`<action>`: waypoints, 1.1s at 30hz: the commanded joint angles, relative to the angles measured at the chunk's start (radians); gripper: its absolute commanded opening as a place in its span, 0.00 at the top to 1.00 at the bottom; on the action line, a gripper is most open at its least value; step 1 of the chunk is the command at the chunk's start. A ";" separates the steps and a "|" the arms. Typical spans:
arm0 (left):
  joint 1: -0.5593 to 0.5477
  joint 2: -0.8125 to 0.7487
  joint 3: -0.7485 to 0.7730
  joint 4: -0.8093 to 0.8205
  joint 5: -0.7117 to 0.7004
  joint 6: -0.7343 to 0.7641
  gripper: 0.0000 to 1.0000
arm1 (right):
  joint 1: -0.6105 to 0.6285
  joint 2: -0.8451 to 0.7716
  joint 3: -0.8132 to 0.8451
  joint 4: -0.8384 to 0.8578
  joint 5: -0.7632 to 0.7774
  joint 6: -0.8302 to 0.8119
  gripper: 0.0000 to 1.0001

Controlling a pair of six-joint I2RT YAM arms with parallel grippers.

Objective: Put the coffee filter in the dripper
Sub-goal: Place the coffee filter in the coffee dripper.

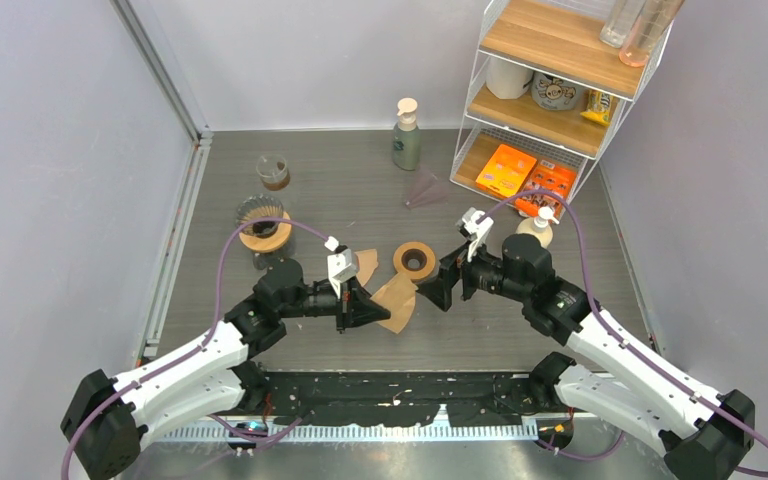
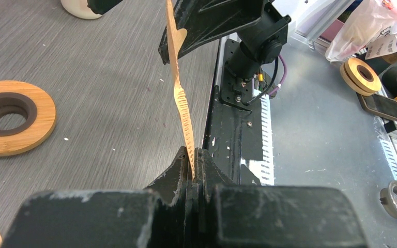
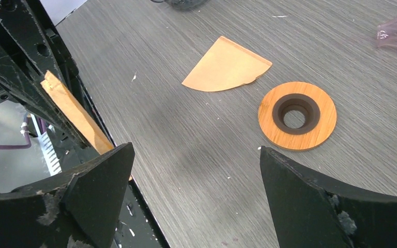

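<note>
My left gripper [image 1: 365, 308] is shut on a brown paper coffee filter [image 1: 396, 300] and holds it on edge above the table; the left wrist view shows the filter [image 2: 181, 98] rising from between the closed jaws [image 2: 192, 155]. My right gripper [image 1: 432, 292] is open, its tips just right of the held filter. In the right wrist view the filter [image 3: 77, 116] stands beside the left finger [image 3: 101, 181]. The dripper [image 1: 263, 225], glass with a wooden collar, stands at the left. A second filter [image 1: 365, 262] lies flat on the table [image 3: 227, 64].
A wooden ring [image 1: 415, 260] lies between the grippers' far side [image 3: 297, 114] [image 2: 10, 116]. A glass cup [image 1: 273, 172] stands behind the dripper. A pump bottle [image 1: 407, 135] is at the back, a wire shelf [image 1: 550, 90] at the back right, and a small bottle [image 1: 538, 225] by the right arm.
</note>
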State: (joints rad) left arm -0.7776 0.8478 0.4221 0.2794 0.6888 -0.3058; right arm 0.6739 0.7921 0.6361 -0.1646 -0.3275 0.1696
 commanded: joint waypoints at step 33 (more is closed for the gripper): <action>0.000 0.036 0.014 0.079 0.099 -0.005 1.00 | 0.000 0.118 0.021 0.194 -0.338 0.045 0.03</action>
State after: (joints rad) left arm -0.7776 0.8696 0.4221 0.2935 0.7368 -0.3069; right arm 0.6739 0.8951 0.6426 -0.1001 -0.5652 0.1879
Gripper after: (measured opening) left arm 0.041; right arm 0.981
